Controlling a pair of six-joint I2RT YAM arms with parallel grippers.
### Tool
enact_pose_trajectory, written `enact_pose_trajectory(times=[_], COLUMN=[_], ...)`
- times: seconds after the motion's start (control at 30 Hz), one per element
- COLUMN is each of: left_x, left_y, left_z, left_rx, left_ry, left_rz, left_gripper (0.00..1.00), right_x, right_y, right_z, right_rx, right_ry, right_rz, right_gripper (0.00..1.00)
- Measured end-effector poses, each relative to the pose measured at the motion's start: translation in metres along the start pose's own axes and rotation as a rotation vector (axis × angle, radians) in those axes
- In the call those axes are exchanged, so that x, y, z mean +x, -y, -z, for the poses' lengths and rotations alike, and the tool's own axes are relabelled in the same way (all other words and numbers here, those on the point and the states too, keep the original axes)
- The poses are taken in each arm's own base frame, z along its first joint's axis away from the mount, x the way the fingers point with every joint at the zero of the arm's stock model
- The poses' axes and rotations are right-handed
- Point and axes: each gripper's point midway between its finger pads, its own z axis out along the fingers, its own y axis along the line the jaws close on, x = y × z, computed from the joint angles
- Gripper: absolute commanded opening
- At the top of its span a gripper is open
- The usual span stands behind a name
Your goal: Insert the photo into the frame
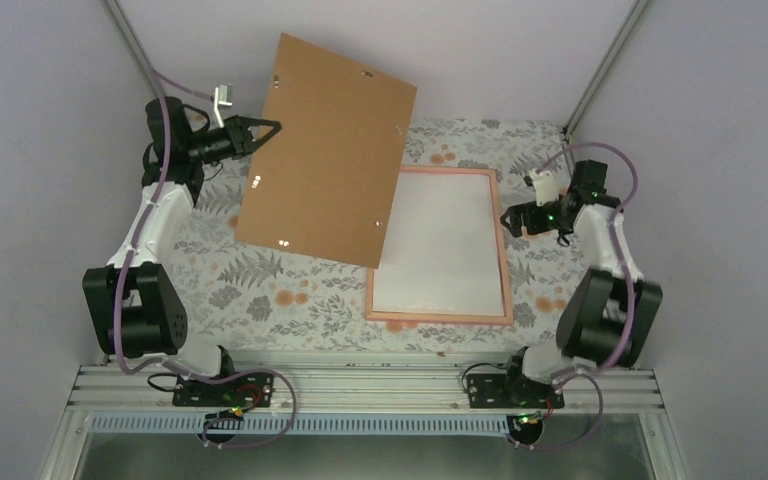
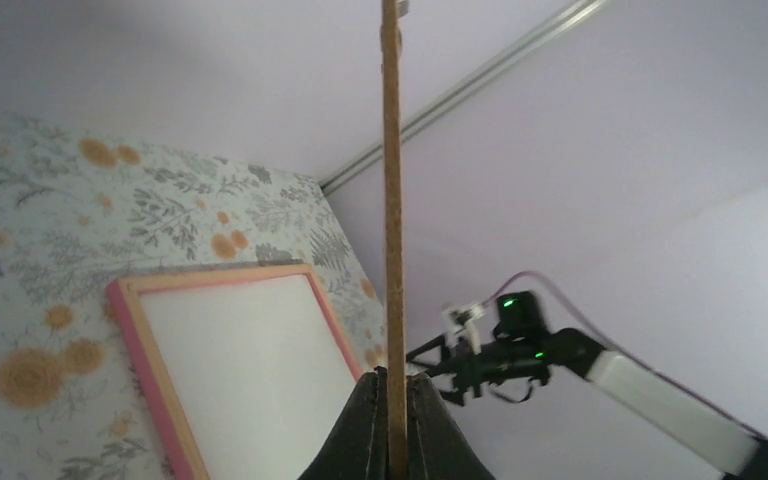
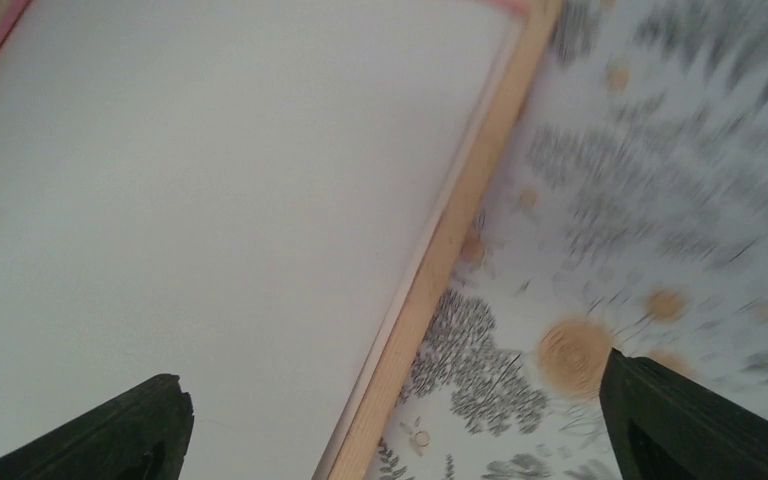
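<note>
Pinching the cardboard sheet [image 2: 393, 200], left gripper [image 2: 393, 378] sees only its edge — right gripper [image 3: 390, 380] gapes wide.

Soft, even, cool light fills the overhead view. It is lilac on the walls and sharp except for the blurred right arm, with hardly a shadow on the bench [image 1: 260, 290] beneath the brown board [image 1: 325, 150]. In the left wrist view the board's near edge is soft and the upper left is dim. The right wrist view is smeared by motion blur at upper right. There the white sheet [image 3: 190, 200] is nearly washed out, and the right hand [image 3: 390, 400] shows its fingers [image 3: 110, 435] as black silhouettes.
</note>
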Motion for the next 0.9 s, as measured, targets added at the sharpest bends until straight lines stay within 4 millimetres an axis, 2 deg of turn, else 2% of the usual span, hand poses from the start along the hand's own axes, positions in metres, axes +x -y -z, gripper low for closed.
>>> enact_pose_trajectory(times=[0.07, 0.13, 0.23, 0.33, 0.53, 0.73, 0.9], left_x=[0.002, 0.001, 0.002, 0.014, 0.028, 0.027, 0.048], left_y=[-0.009, -0.017, -0.025, -0.031, -0.043, -0.047, -0.065], left_z=[0.009, 0.014, 0.020, 0.021, 0.022, 0.024, 0.023], left_rx=[-0.012, -0.024, -0.043, -0.049, -0.063, -0.072, -0.091], left_ry=[0.024, 0.040, 0.060, 0.053, 0.039, 0.048, 0.039], left_rz=[0.049, 0.076, 0.099, 0.132, 0.179, 0.185, 0.239], left_gripper=[0.02, 0.02, 0.02, 0.02, 0.02, 0.03, 0.02], right_x=[0.026, 0.053, 0.066, 0.065, 0.054, 0.038, 0.029], right_y=[0.010, 0.010, 0.005, -0.002, -0.026, -0.074, -0.117], right_z=[-0.024, -0.042, -0.052, -0.055, -0.067, -0.086, -0.097], right_rx=[-0.070, -0.131, -0.172, -0.223, -0.386, -0.553, -0.686], right_ry=[-0.092, -0.185, -0.240, -0.239, -0.211, -0.227, -0.259], right_rz=[-0.139, -0.257, -0.340, -0.398, -0.505, -0.509, -0.503], right_gripper=[1.00, 0.99, 0.93, 0.87, 0.85, 0.89, 0.90])
